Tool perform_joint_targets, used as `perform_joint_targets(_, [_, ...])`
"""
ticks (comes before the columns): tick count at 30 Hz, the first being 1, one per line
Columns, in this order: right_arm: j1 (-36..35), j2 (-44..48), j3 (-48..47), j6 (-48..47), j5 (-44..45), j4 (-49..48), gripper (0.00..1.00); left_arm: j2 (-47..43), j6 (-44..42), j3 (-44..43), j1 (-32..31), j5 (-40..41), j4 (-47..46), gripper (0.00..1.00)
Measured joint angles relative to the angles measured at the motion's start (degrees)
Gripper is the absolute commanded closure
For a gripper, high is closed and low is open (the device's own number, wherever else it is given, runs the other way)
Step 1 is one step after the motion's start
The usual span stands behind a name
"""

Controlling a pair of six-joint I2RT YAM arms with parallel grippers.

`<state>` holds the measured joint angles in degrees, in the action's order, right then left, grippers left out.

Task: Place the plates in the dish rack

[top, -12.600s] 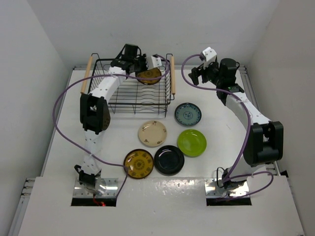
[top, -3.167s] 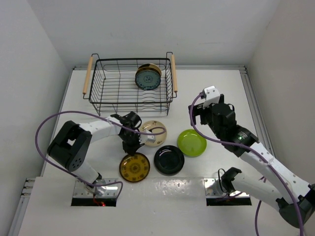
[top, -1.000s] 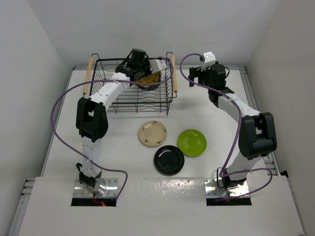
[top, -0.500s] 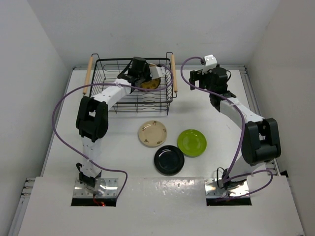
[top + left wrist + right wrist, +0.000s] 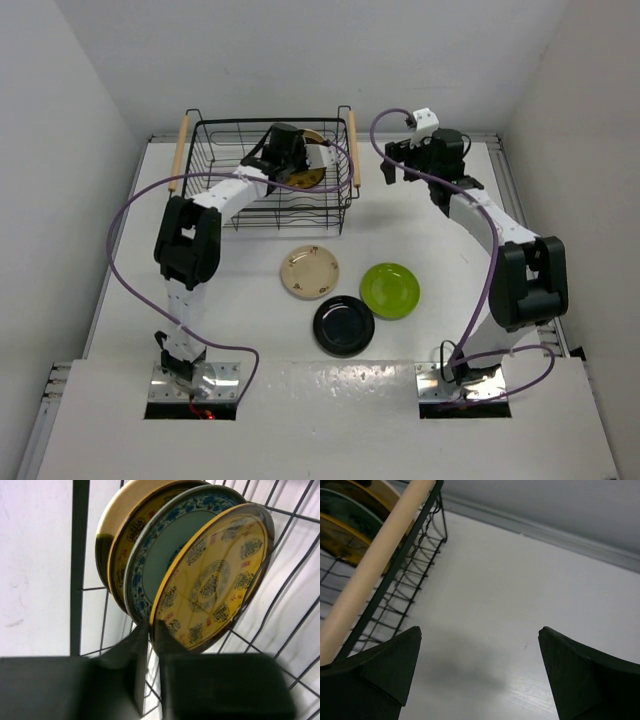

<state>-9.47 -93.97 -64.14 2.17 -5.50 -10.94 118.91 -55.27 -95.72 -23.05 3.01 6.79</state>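
Note:
The black wire dish rack (image 5: pixel 214 214) stands at the back left. Four plates stand on edge in it: a cream one at the back, a mustard-brown one, the teal-grey patterned one (image 5: pixel 165 545), and a second mustard one (image 5: pixel 215 580) in front. My left gripper (image 5: pixel 150 630) is shut on the front mustard plate's lower rim; from above it (image 5: pixel 298 165) is inside the rack. Another cream plate (image 5: pixel 309 272), the lime green plate (image 5: pixel 389 290) and black plate (image 5: pixel 343 325) lie flat on the table. My right gripper (image 5: pixel 480 645) (image 5: pixel 392 168) is open and empty, just right of the rack.
The rack's right wooden handle (image 5: pixel 375 565) runs close to my right gripper's left finger. The left handle (image 5: pixel 177 150) is on the far side. White walls enclose the table on three sides.
The mustard plate that lay at the table's front left is now in the rack, in my left gripper. In the last second the left wrist has shifted slightly nearer; the right gripper has moved lower.

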Motion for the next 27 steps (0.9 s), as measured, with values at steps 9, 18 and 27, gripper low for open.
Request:
perform_joint_targets(9, [6.3,5.7,6.6,9.6,-10.7,12.2,0.01,-0.1,2.7,-4.0,-0.3,0.3,5.8,0.31])
perform_joint_targets(18, [8.4,13.1,20.2,22.0,-12.6,23.1,0.20,-2.2,5.9,-10.3,-1.4,1.1,9.8,0.27])
perform_joint_targets(27, [8.6,15.1,31.3,28.3,-10.8,29.8,0.40,-8.8,12.4,-13.8,-1.8,1.2,24.3,0.27])
